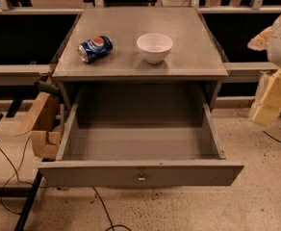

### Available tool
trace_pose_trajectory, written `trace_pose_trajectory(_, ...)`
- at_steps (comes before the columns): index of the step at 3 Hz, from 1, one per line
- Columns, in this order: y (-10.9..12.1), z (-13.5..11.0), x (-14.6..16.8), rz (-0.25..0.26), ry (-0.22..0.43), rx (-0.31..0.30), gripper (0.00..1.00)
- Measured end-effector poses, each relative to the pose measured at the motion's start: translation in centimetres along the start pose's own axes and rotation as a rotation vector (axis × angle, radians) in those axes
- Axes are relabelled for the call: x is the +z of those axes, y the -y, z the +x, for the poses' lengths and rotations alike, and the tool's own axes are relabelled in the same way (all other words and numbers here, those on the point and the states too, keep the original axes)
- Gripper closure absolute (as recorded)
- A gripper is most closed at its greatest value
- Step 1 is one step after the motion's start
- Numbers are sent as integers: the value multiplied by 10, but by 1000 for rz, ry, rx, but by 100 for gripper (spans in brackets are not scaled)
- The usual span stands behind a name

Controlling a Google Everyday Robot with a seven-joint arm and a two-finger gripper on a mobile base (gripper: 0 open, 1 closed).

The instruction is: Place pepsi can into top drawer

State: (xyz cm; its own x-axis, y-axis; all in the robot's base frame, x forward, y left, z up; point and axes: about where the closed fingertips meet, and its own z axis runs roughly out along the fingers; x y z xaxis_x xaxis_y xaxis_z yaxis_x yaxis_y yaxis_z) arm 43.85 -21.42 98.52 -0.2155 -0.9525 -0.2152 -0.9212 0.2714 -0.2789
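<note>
The pepsi can [95,48] lies on its side on the left part of the grey cabinet top [140,23]. The top drawer [140,173] is pulled far out towards me. Its inside shows nothing in it, and a small metal knob [141,178] sits in the middle of its front panel. My gripper [271,100] is at the right edge of the view, beside the cabinet's right side, well above the drawer opening. It is well apart from the can and holds nothing that I can see.
A white bowl [154,47] stands on the cabinet top to the right of the can. A torn cardboard box [43,129] sits on the floor left of the drawer. Black cables [10,177] run over the speckled floor. Dark shelving stands behind.
</note>
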Motion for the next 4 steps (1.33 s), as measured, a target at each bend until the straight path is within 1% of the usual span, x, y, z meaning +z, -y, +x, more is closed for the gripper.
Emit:
trace_pose_trajectory(1, 1, -1, -1, 3, 1, 1, 0)
trace_pose_trajectory(2, 29, -32, -1, 78, 72, 47, 0)
trace_pose_trajectory(3, 63, -82, -2, 150, 165, 79, 0)
trace_pose_trajectory(4, 89, -146, -8, 188, 295, 127, 0)
